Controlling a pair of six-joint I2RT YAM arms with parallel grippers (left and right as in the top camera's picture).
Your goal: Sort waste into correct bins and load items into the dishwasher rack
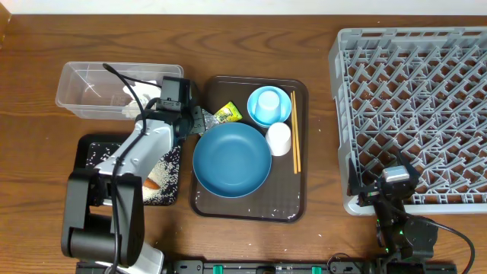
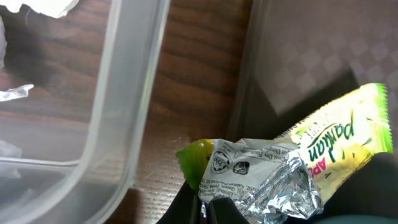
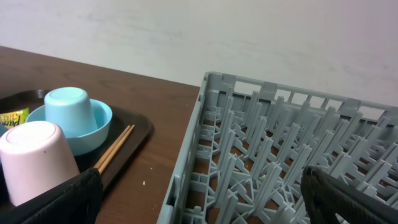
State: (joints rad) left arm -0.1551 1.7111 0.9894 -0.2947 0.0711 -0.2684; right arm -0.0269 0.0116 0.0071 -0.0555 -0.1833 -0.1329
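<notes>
My left gripper [image 1: 201, 122] is shut on one end of the crinkled yellow-green wrapper [image 1: 227, 114] at the brown tray's top-left corner, next to the clear tub [image 1: 84, 85]. The left wrist view shows the fingers [image 2: 208, 208] pinching the wrapper [image 2: 298, 165] beside the tub wall [image 2: 124, 93]. Crumpled tissue [image 1: 131, 105] lies in the tub. The black tray [image 1: 95, 151] holds rice [image 1: 166, 173] and a carrot [image 1: 152, 183]. The dark-blue dish [image 1: 231, 158], the light-blue cup [image 1: 266, 100] upside down in the bowl [image 1: 257, 114], the white cup [image 1: 278, 138] and the chopsticks [image 1: 294, 141] sit on the brown tray. My right gripper [image 1: 388, 186] [image 3: 205, 205] is open and empty.
The dark brown serving tray [image 1: 297, 205] lies in the middle of the table. The grey rack [image 1: 415, 114] [image 3: 298, 155] stands at the right, with my right gripper at its front-left corner. The left arm stretches over the black tray.
</notes>
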